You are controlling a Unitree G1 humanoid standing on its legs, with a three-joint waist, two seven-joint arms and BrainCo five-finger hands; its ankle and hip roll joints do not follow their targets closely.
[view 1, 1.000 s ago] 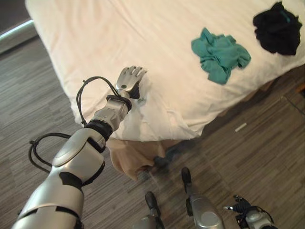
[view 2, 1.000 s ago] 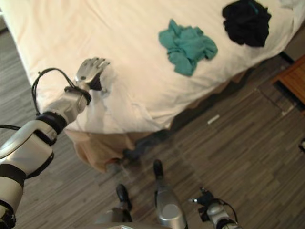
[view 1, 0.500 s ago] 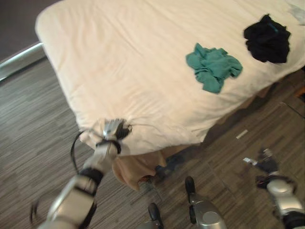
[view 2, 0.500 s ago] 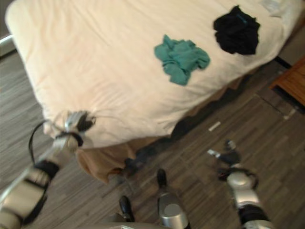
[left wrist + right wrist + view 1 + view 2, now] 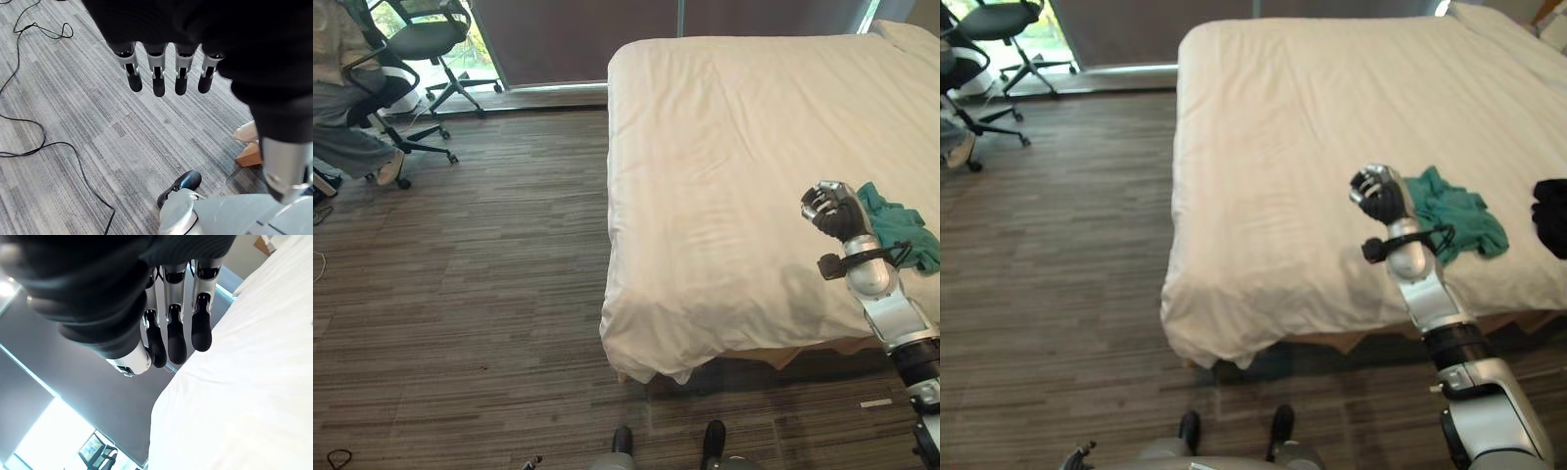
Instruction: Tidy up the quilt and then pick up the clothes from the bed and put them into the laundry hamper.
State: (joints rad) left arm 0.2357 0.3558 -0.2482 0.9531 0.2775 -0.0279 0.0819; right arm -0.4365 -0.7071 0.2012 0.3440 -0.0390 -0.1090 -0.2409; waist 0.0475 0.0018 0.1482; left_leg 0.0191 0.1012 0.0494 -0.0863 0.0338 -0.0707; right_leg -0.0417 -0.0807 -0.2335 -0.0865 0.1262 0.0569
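Right hand [image 5: 1381,196]: raised above the bed's near edge, fingers curled into a loose fist, holding nothing.
Left hand [image 5: 166,73]: hangs over the floor with fingers straight and slightly apart, empty.
Quilt [image 5: 724,166]: lies spread smooth over the bed.
Teal garment [image 5: 1454,220]: crumpled on the quilt, just beside the right hand, on its outer side toward the robot's right.
Long axis: the heap has no clear direction; it spreads somewhat along the bed's near edge.
Black garment [image 5: 1552,215]: further right, at the picture's border.
Nearer hand: the right one, clearly.
Coming move: I judge the fist must open and go down sideways to the right.
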